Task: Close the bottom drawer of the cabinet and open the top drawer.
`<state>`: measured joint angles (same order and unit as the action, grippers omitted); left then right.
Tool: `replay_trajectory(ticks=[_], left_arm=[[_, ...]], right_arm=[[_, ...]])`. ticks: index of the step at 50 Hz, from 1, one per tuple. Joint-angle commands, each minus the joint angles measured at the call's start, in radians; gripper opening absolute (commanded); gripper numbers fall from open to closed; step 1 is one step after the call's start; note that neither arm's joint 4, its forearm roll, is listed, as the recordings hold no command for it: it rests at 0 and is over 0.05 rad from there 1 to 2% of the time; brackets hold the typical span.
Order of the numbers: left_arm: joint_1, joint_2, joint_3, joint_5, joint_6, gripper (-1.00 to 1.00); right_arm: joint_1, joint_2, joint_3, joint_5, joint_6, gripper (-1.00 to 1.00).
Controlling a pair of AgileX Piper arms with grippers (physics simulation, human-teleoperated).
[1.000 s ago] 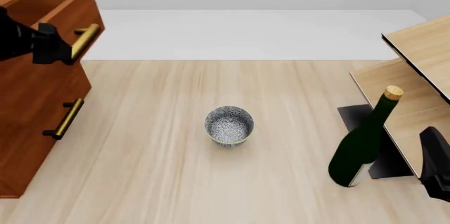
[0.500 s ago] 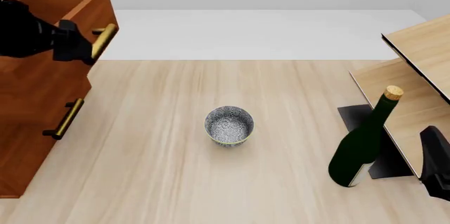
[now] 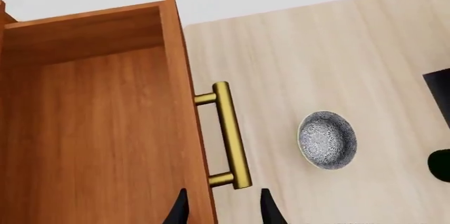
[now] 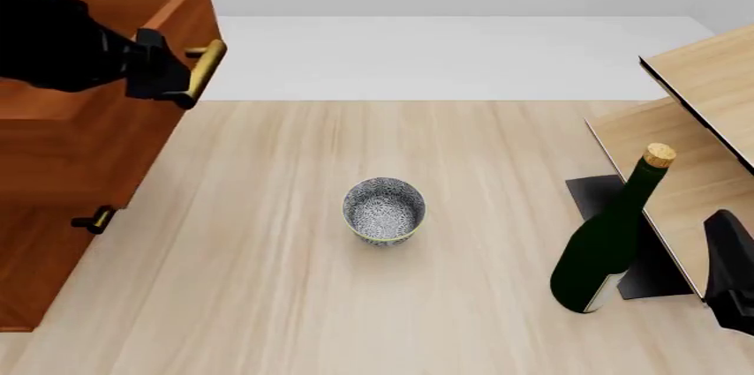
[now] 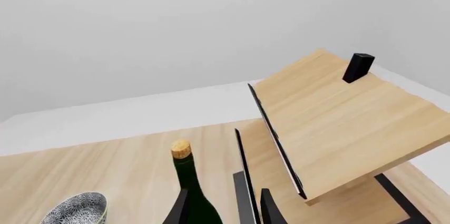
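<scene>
The cabinet (image 4: 48,172) stands at the table's left edge. Its top drawer (image 4: 106,48) is pulled well out to the right, its inside showing bare wood (image 3: 91,129). My left gripper (image 4: 177,75) is at the drawer's brass handle (image 3: 231,134). Its fingertips (image 3: 267,208) stand apart on either side of the front panel and the handle's end (image 4: 207,62). Under the overhang only one brass handle end (image 4: 101,216) shows, and I cannot tell the bottom drawer from the middle one. My right gripper (image 5: 223,211) hangs open and holds nothing, at the front right (image 4: 733,282).
A patterned bowl (image 4: 383,210) sits mid-table. A dark green corked bottle (image 4: 606,243) stands at the front right, close to my right arm. Behind the bottle, a pale wooden shelf unit (image 4: 707,119) lies tilted on a black base.
The top drawer has slid further out to the right, with my left gripper moving along at its handle. It now covers most of the lower handle. The right arm has not moved.
</scene>
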<state>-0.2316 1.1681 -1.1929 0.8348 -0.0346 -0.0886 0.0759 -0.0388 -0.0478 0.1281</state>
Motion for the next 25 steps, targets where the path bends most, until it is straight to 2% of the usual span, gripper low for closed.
replay_trajectory(ticks=[1,25], left_arm=[[-0.040,0.011,-0.001,-0.010,-0.016,1.00],[-0.118,0.030,-0.041,-0.009,-0.046,1.00]], right_arm=[[-0.002,0.002,-0.001,-0.001,0.002,1.00],[-0.004,-0.004,0.002,0.003,0.004,1.00]])
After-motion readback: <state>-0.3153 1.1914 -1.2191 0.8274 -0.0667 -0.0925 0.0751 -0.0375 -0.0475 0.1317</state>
